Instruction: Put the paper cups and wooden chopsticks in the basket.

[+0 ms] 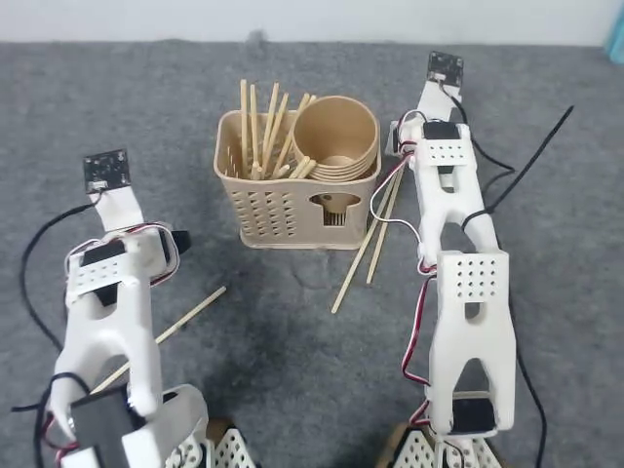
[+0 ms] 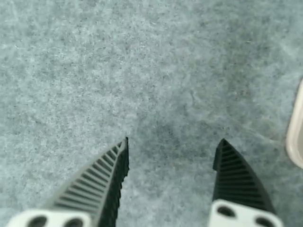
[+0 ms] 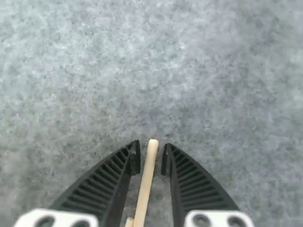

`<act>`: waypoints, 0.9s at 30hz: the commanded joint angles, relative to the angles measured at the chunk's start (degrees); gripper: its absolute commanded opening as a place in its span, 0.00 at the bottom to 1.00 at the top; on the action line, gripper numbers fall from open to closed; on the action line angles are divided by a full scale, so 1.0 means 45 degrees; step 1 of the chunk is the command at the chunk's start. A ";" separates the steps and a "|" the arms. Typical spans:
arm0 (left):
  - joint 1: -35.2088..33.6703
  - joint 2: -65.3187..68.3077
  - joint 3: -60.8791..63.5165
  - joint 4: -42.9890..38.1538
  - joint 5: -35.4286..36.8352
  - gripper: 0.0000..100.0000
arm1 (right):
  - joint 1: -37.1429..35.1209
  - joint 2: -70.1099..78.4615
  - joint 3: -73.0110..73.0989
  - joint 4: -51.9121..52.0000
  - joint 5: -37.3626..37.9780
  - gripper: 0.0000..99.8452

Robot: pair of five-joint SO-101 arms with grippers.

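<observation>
A beige slotted basket [image 1: 292, 210] stands mid-table. It holds stacked paper cups [image 1: 336, 136] and several wooden chopsticks [image 1: 261, 122] leaning upright. Two chopsticks [image 1: 363, 255] lie on the carpet against the basket's right side. Another chopstick [image 1: 180, 324] lies beside the left arm [image 1: 112, 292]. My right gripper [image 3: 150, 144] sits by the basket's far right corner, its jaws drawn in around the end of a chopstick [image 3: 146, 184]. My left gripper [image 2: 174, 140] is open over bare carpet, with nothing between its fingers. The basket's edge [image 2: 296, 125] shows to one side.
Grey carpet covers the whole table. The right arm [image 1: 458, 244] runs alongside the basket with red and white wires hanging off it. A black cable [image 1: 531, 156] trails to the far right, and another loops at the left.
</observation>
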 commanded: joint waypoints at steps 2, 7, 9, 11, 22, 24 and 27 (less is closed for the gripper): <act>0.0039 -0.0156 -0.0225 0.0059 -0.0156 0.28 | 0.0049 0.0303 -0.0391 0.0264 0.1270 0.09; 0.0039 -0.0156 -0.0225 0.0059 -0.0156 0.28 | 0.0068 0.0225 -0.0391 0.1221 0.1582 0.02; 0.0020 -0.0156 -0.0225 0.0059 -0.0156 0.28 | 0.0127 0.0205 -0.0410 0.1475 0.1582 0.01; 0.0020 -0.0156 -0.0225 0.0059 -0.0156 0.28 | 0.0127 -0.0010 -0.0488 0.1983 0.1582 0.01; 0.0020 -0.0156 -0.0225 0.0059 -0.0156 0.28 | 0.0147 -0.1924 -0.0547 0.6632 0.1641 0.01; 0.0020 -0.0156 -0.0225 0.0059 -0.0156 0.28 | 0.0147 -0.2217 -0.0547 0.7473 0.1641 0.01; 0.0020 -0.0156 -0.0225 0.0059 -0.0156 0.28 | 0.0147 -0.2530 -0.0547 0.8274 0.1641 0.01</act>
